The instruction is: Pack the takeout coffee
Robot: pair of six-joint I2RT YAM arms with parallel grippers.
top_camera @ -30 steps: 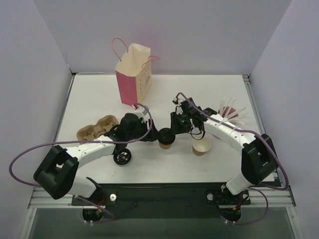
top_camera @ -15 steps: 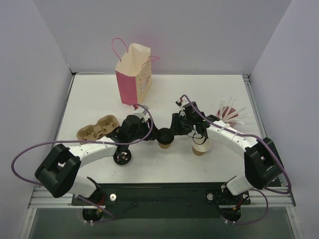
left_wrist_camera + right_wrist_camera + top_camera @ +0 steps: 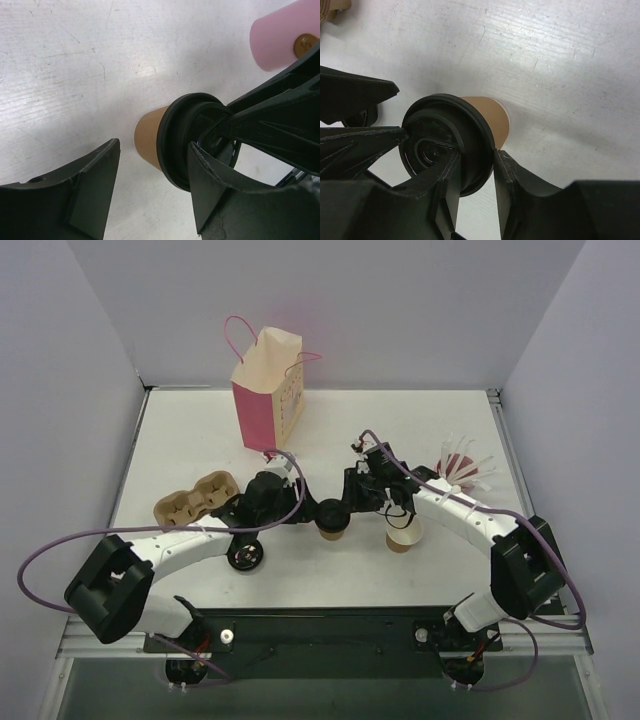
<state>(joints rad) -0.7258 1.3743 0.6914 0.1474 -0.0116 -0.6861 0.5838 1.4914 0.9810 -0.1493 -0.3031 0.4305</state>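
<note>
The takeout coffee (image 3: 333, 519), a small brown paper cup with a black lid, stands on the table between my two grippers. In the right wrist view, my right gripper (image 3: 476, 152) is shut on the rim of the cup's black lid (image 3: 470, 135), one finger on top and one outside. It reaches the cup from the right in the top view (image 3: 352, 502). My left gripper (image 3: 155, 145) is open beside the cup (image 3: 147, 137), with one fingertip (image 3: 202, 165) against the lid. It sits left of the cup in the top view (image 3: 306, 510).
A pink and cream paper bag (image 3: 268, 390) stands upright at the back. A brown cup without a lid (image 3: 404, 535) stands right of the coffee. A loose black lid (image 3: 244, 556) and a cardboard cup carrier (image 3: 195, 497) lie on the left. Straws (image 3: 462, 468) fan out at the right.
My right gripper has stayed at the cup's lid. My left arm has hardly moved. The cup stays in place.
</note>
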